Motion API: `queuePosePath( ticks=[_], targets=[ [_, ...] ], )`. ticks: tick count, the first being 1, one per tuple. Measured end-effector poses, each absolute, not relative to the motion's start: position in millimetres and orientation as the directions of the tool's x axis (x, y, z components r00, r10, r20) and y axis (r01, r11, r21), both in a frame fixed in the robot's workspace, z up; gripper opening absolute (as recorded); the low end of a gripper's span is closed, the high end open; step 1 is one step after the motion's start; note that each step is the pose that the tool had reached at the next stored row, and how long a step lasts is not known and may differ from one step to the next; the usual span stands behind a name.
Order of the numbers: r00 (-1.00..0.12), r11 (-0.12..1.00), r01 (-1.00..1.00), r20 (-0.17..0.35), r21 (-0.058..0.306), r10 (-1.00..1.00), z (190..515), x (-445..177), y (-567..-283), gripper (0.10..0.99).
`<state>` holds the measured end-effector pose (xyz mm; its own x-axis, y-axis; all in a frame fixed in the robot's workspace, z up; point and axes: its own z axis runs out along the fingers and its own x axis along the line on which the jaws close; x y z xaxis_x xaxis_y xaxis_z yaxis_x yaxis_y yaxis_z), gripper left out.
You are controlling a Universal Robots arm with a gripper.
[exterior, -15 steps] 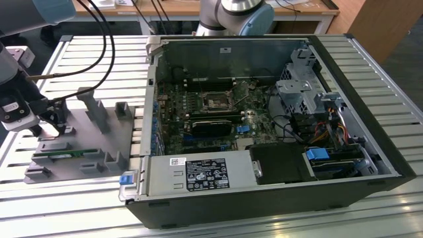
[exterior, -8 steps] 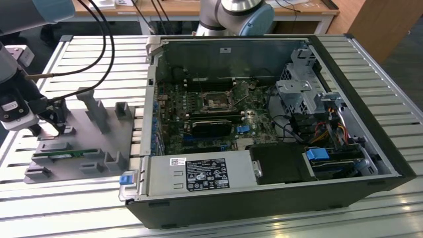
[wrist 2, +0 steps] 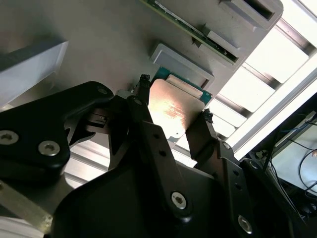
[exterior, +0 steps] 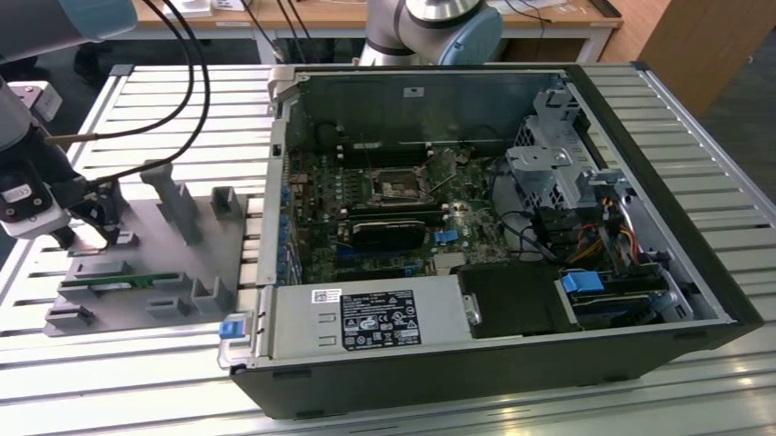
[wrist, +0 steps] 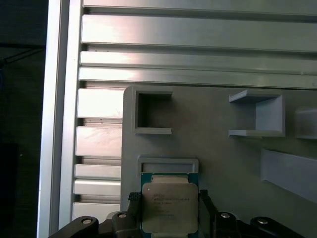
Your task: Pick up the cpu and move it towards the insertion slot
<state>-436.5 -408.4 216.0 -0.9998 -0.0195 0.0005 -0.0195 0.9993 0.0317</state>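
An open computer case [exterior: 485, 377] lies on its side on a slatted aluminium tabletop [exterior: 182, 100]. Just beside the case, on the exterior view's left, a grey fixture plate [exterior: 158, 272] with upright posts and small pockets rests on the slats. A thin green memory stick [exterior: 107, 282] lies in the plate, on the side away from the case. Inside the case, a silver power supply [exterior: 363, 320] with a dark label fills the near corner, and a blue latch [exterior: 232, 329] sits at its outer end. A long black card [exterior: 385, 232] lies mid-board. A metal drive cage [exterior: 540, 168] stands against the case's wall on the exterior view's right. Black cables [exterior: 194, 82] hang above the tabletop beside the case, and a wooden desk [exterior: 363, 14] stands behind the case.
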Motion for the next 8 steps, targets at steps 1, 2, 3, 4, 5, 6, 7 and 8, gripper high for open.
queuePosePath(
  ticks=[1, 2, 3, 4, 5, 6, 7, 8],
  targets=[
    [-1.000, 0.999, -0.019, 0.001, 0.032, -0.020, 216.3, -436.5, -408.4, 0.541],
    [-1.000, 0.999, -0.019, 0.001, 0.032, -0.020, 216.5, -436.5, -408.4, 0.541],
    [-1.000, 0.999, -0.020, 0.001, 0.032, -0.020, 216.7, -436.5, -408.4, 0.541],
    [-1.000, 0.999, -0.020, 0.000, 0.032, -0.020, 216.8, -436.5, -408.4, 0.541],
    [-1.000, 0.999, -0.020, 0.000, 0.032, -0.020, 217.0, -436.5, -408.4, 0.541],
    [-1.000, 0.999, -0.020, 0.001, 0.032, -0.020, 217.2, -436.5, -408.4, 0.541],
    [-1.000, 0.999, -0.020, 0.001, 0.032, -0.020, 217.4, -436.5, -408.4, 0.541],
    [-1.000, 0.999, -0.020, 0.001, 0.032, -0.020, 217.6, -436.5, -408.4, 0.541]
  ],
)
